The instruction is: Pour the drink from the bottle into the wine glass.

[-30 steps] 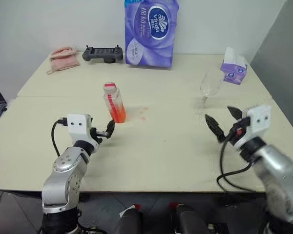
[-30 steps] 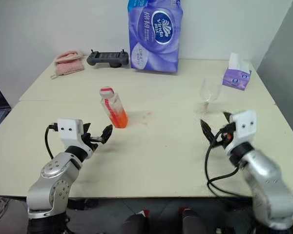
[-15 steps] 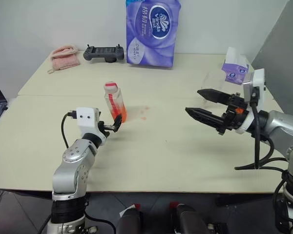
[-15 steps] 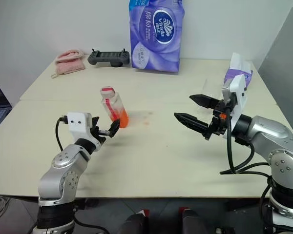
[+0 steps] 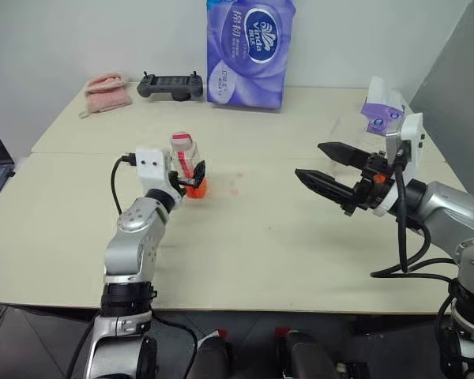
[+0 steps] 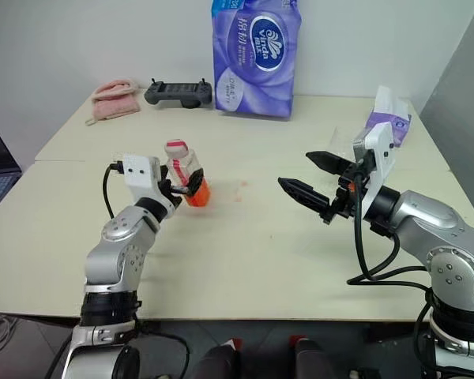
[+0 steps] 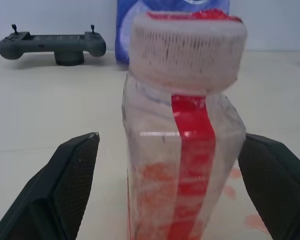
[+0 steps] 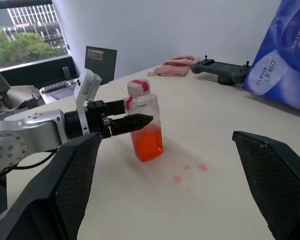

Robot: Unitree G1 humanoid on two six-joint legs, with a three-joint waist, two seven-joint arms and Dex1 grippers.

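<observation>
The left gripper (image 5: 191, 175) has its two black fingers spread apart on either side of the bottle (image 5: 185, 164), one finger on each flank with a gap to the plastic, so nothing is clamped. The bottle stands upright on the left half of the surface (image 5: 253, 245), capped in white and red, the drink (image 6: 196, 192) filling only its lower part. A few orange-red spots (image 5: 235, 180) mark the surface just right of it. The right gripper (image 5: 329, 167) hangs above the right half, fingers wide apart and empty, pointing left toward the bottle. The wine glass (image 5: 344, 133) stands beyond it, mostly hidden behind the right arm. Along the far edge lie a pink cloth (image 5: 107, 91), a black controller (image 5: 170, 84), a purple tissue pack (image 5: 250, 52) and a small tissue box (image 5: 381, 112).
</observation>
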